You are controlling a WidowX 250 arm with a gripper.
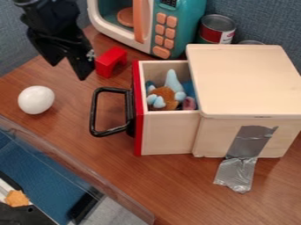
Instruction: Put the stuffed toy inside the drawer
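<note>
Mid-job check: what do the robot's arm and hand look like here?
The arm is dark black, built of chunky, angular parts. The hand is black too, with two tapering fingers and a small pale, speckled patch on the side toward the red block.

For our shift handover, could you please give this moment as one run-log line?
stuffed toy: inside drawer | drawer: open | gripper: open, clear of drawer
</note>
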